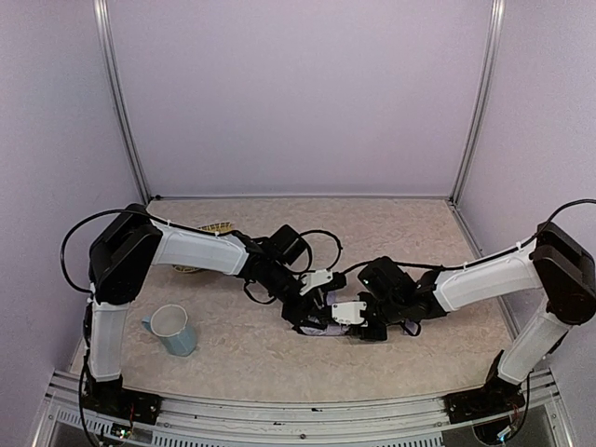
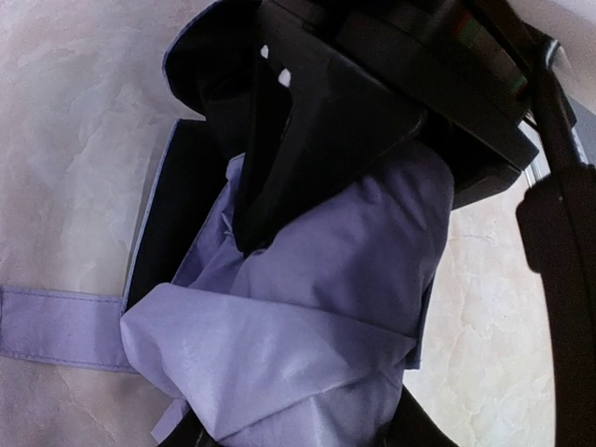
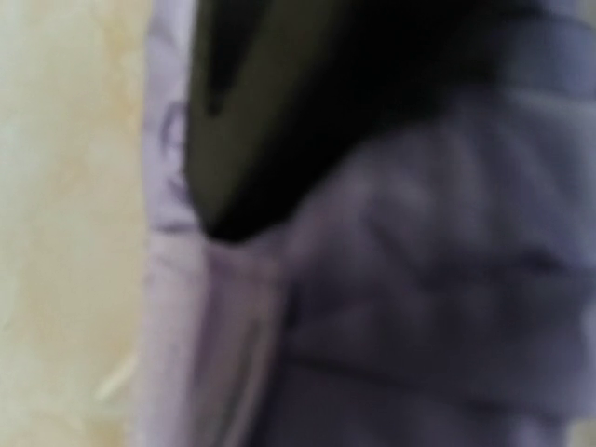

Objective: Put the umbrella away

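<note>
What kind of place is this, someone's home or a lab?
Most likely a lab robot cell, not a home: plain walls on metal frame posts, left arm and right arm bolted to a rail at the table edge, props like a mug and umbrella.

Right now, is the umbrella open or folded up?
Folded up. The umbrella is a bunched, creased lavender bundle lying on the table, not spread out into a canopy.
</note>
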Available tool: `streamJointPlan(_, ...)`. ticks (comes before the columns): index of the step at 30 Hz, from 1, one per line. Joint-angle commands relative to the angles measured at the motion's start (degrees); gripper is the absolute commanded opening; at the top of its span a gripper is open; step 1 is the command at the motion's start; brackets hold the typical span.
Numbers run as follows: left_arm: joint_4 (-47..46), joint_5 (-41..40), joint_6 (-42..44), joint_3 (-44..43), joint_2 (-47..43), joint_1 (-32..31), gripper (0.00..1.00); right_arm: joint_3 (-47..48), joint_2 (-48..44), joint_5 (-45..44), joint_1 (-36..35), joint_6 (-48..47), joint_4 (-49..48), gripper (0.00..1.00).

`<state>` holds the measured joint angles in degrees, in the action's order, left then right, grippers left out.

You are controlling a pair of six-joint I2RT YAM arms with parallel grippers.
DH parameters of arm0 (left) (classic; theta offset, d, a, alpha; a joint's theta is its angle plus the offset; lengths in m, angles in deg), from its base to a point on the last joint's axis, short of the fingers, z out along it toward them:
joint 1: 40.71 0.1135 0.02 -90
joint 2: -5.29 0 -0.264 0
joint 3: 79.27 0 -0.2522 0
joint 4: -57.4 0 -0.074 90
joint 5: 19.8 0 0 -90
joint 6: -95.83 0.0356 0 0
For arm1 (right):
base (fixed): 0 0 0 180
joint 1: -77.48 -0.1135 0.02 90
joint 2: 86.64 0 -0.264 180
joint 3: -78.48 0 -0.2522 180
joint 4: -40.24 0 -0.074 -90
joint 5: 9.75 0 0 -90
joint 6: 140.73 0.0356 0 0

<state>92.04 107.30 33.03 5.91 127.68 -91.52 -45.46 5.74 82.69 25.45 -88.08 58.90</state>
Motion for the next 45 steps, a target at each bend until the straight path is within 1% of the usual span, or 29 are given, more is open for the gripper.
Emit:
streamJointPlan(1,14.4,-4.2,-2.6,7.0,2.1,0.1,0.48,-0.2,1.9,-2.0,-0.4,-1.2,4.1,0.14)
streamJointPlan(2,11.9,-5.4,-3.4,7.6,-0.2,0.4,0.57,-0.2,1.7,-2.1,-0.3,-1.1,4.3,0.11)
streamJointPlan(3,9.3,-6.6,-3.8,8.4,-3.0,0.6,0.62,-0.2,1.4,-2.0,-0.3,-1.2,4.4,0.07)
streamJointPlan(4,6.3,-7.5,-3.7,9.4,-5.7,0.6,0.70,-0.1,1.1,-1.9,-0.3,-1.0,4.6,0.04)
streamJointPlan(5,3.4,-8.5,-3.9,11.0,-8.7,0.6,0.85,0.0,1.0,-1.8,-0.3,-0.9,4.7,0.02)
streamJointPlan(6,0.2,-9.6,-4.0,12.2,-11.6,0.6,0.97,0.3,0.7,-1.8,-0.3,-0.7,5.1,0.00)
streamJointPlan(7,-3.1,-11.1,-4.3,13.6,-14.4,0.6,0.99,0.8,0.3,-1.9,-0.3,-0.4,5.3,0.00)
streamJointPlan(12,-22.6,-23.9,-8.1,23.9,-29.9,0.8,0.99,2.5,-4.2,0.4,0.2,1.4,5.9,0.00)
streamJointPlan(13,-26.5,-25.5,-8.8,26.4,-33.4,0.9,0.99,3.0,-5.5,1.3,0.5,1.9,6.0,0.00)
streamJointPlan(15,-36.4,-26.0,-11.4,32.0,-40.2,1.4,0.99,4.4,-8.5,3.8,1.7,3.0,6.5,0.00)
streamJointPlan(19,-60.4,-28.9,-23.1,44.9,-51.1,1.8,0.99,8.3,-14.3,8.7,4.2,4.2,7.6,0.00)
streamJointPlan(20,-67.6,-26.5,-24.4,47.7,-52.8,2.0,0.99,9.6,-15.5,9.9,5.0,4.4,8.1,0.00)
streamJointPlan(21,-70.1,-23.9,-24.6,49.6,-53.4,2.2,0.99,11.0,-16.7,10.9,5.8,4.7,8.7,0.00)
streamJointPlan(22,-71.6,-18.5,-23.9,50.3,-54.1,2.3,0.98,12.6,-17.7,11.6,6.6,4.9,9.3,0.00)
streamJointPlan(23,-70.9,-16.8,-23.7,50.3,-54.4,2.2,0.91,14.3,-18.5,12.0,7.1,5.0,10.3,0.00)
streamJointPlan(25,-68.8,-16.6,-24.3,49.8,-54.4,1.7,0.74,17.8,-19.7,12.1,7.7,5.0,12.7,0.00)
streamJointPlan(26,-68.3,-16.5,-24.2,50.1,-54.3,1.5,0.72,19.8,-20.0,12.1,7.7,4.8,13.9,0.00)
streamJointPlan(29,-71.4,-15.1,-22.7,53.1,-53.6,0.3,0.72,26.2,-19.6,13.4,7.8,3.9,18.4,0.00)
streamJointPlan(33,-78.9,-14.1,-20.7,55.7,-49.8,-3.1,0.77,34.4,-18.2,17.0,7.7,1.7,23.8,0.00)
streamJointPlan(35,-81.2,-13.8,-20.1,55.2,-46.9,-4.0,0.81,37.8,-17.0,17.7,7.7,0.5,26.7,0.00)
streamJointPlan(37,-82.7,-12.1,-20.3,53.8,-43.8,-4.1,0.83,39.8,-16.3,18.7,7.4,-1.5,29.1,0.00)
streamJointPlan(41,-84.3,-9.8,-20.0,51.3,-39.5,-4.0,0.83,42.4,-16.2,22.0,6.6,-6.3,31.4,0.00)
streamJointPlan(45,-84.5,-7.6,-19.3,48.8,-37.0,-4.0,0.83,45.9,-15.1,22.6,6.0,-7.7,33.1,0.00)
